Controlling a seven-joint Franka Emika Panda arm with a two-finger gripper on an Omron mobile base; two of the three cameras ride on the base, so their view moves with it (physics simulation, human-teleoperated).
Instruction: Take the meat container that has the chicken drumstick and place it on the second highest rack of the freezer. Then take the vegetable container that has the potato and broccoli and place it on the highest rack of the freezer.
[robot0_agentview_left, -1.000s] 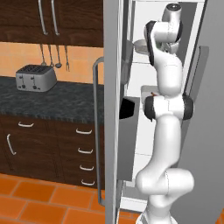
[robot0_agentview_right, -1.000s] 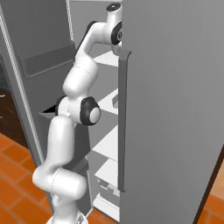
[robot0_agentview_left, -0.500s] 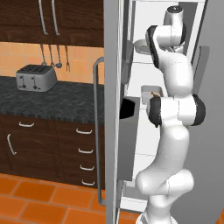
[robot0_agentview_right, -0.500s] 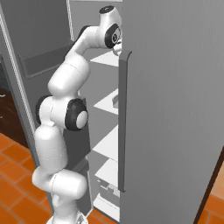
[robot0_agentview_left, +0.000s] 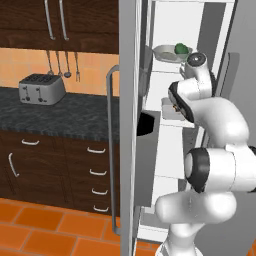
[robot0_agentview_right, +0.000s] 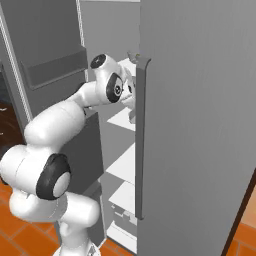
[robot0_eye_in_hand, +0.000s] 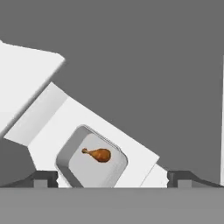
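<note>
1. Meat container (robot0_eye_in_hand: 89, 160) with the chicken drumstick (robot0_eye_in_hand: 98, 154) sits on a white freezer shelf (robot0_eye_in_hand: 52, 114). In the hand view it lies straight ahead of the hand (robot0_eye_in_hand: 112, 178), between the two finger tips and clear of both.
2. The hand is released: its finger tips stand far apart at the bottom of the hand view, with nothing between them.
3. From the left base view, a tray (robot0_agentview_left: 168, 51) with the broccoli (robot0_agentview_left: 181, 48) rests on the top shelf, and the meat container (robot0_agentview_left: 172, 109) on the one below. Both placements look done.
4. The container's long axis runs slantwise across the hand view, drumstick near its middle.
5. Judging by this, the coming move is a straight pull back out of the freezer (robot0_agentview_right: 195, 125), away from the tray.
</note>
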